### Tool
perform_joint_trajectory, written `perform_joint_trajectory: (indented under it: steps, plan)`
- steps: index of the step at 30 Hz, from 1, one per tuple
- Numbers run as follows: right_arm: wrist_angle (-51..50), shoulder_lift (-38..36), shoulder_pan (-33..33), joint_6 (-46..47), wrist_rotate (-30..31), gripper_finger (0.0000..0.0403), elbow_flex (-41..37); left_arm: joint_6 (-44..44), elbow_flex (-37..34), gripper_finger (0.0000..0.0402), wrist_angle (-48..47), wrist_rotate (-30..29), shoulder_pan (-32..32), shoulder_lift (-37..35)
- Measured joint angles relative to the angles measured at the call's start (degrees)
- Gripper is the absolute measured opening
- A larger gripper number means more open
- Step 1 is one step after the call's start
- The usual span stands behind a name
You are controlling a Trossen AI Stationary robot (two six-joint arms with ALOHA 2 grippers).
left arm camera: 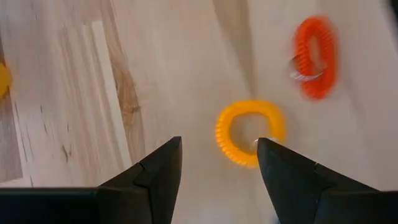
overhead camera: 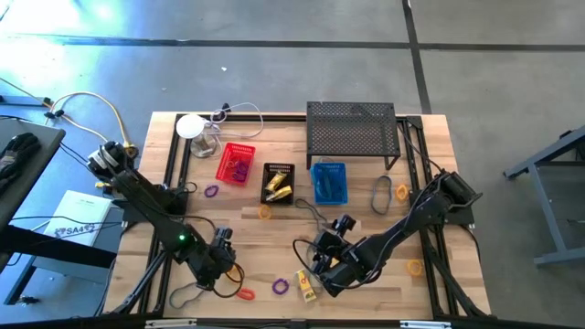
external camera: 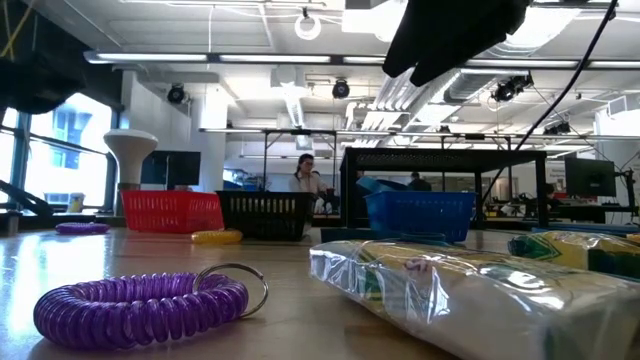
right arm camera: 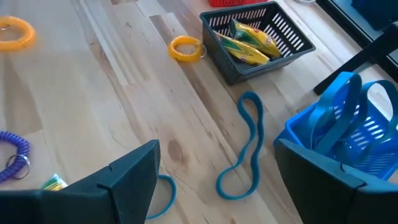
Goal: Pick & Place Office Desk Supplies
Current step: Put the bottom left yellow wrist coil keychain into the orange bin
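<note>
We judged the step in hand to be picking up the orange ring [left arm camera: 250,133] near the table's [overhead camera: 416,174] front-left corner: drop straight down so one finger lands inside the loop. The left gripper [left arm camera: 217,163] hovered just above it, angled steeply down, jaws half open and empty. The right gripper [right arm camera: 217,171] waited near the front edge's middle, wide open, empty.

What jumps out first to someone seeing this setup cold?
Probably the row of three small baskets mid-table: red basket, black basket holding yellow packets, blue basket, with the black mesh shelf behind. Next, the coiled rings and band loops scattered over the wood. The open left gripper hovers by an orange ring near the front edge; the open right gripper hangs over a blue band loop.
</note>
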Motion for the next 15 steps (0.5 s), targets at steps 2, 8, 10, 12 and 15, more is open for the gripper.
perform_joint_trajectory:
  steps: [2,8,10,12,15]
  plan:
    - [0.0,0.0,0.0,0.0,-0.1,0.0307,0.0,0.1,0.0,0.0200,0.0,0.0,0.0,1.7]
    - [0.0,0.0,0.5,-0.2,-0.4,0.0307,0.0,-1.8,0.0,0.0200,2.9,0.0,-0.5,5.3]
    - [0.0,0.0,0.5,-0.2,-0.4,0.0307,0.0,-0.8,0.0,0.0200,4.7,-0.1,-0.9,5.9]
    - [0.2,0.0,0.4,-0.2,-0.4,0.0307,0.0,-0.6,0.0,0.0200,5.2,-0.2,-1.3,6.6]
    - [1.4,0.0,0.4,-0.2,-0.4,0.0307,0.0,-1.0,0.0,0.0200,5.5,-0.2,-1.6,7.5]
